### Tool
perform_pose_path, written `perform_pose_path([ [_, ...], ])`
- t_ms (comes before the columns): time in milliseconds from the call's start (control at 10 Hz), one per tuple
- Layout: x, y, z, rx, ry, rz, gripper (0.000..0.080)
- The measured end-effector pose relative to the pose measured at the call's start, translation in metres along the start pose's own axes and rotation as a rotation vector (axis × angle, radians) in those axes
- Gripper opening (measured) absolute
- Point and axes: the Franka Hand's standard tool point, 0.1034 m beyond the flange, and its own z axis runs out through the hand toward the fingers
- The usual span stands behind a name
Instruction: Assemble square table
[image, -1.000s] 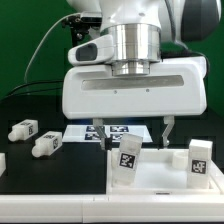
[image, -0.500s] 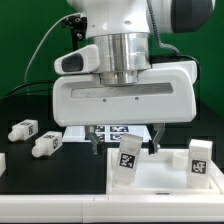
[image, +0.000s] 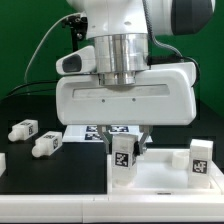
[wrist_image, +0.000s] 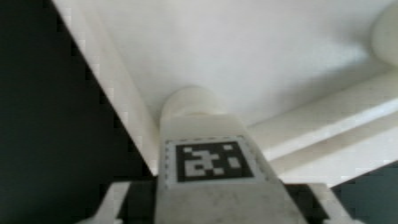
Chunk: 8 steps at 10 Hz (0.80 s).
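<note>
Item: gripper (image: 124, 150), jaws pinching the corner leg (image: 124, 162) on its two opposite sides, contact on both sides as far as the exterior view shows. Change from half a second ago: the jaws then stood spread wide, well clear of the leg on either side; they have since closed in on it, while the white gripper body has stayed at about the same height. The corner leg looked tilted then and now stands straighter, shifted slightly toward the exterior view's left. Position of the held part: upright between the jaws, its tagged face toward the exterior camera, its base at the corner of the square tabletop (image: 165, 186) on the exterior view's left. The wrist view shows the same leg from above, its tag uppermost, filling the gap between the jaws, with the tabletop's raised rim and ribs meeting beneath it. Further parts, placed from the tabletop: standing leg (image: 200, 160), upright on the tabletop at its edge on the exterior view's right, well apart from the jaws; first loose leg (image: 22, 129) and second loose leg (image: 46, 146), lying off the tabletop on the black table (image: 60, 178) toward the exterior view's left; marker board (image: 85, 131), flat behind the tabletop, beneath the gripper body.
</note>
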Motion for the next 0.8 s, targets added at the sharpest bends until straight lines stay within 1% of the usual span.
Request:
perform_pose_path([
  [300,0.0042,-0.0058,0.0026,-0.001,0.018,0.345,0.0284],
  [500,0.006,-0.0064,0.0031,-0.007,0.006,0.703,0.0284],
  [700,0.0054,-0.0091,0.005,0.033,-0.013,1.131,0.0284],
  [800,0.0072,-0.0089,0.0051,0.049,-0.012,1.166,0.0284],
])
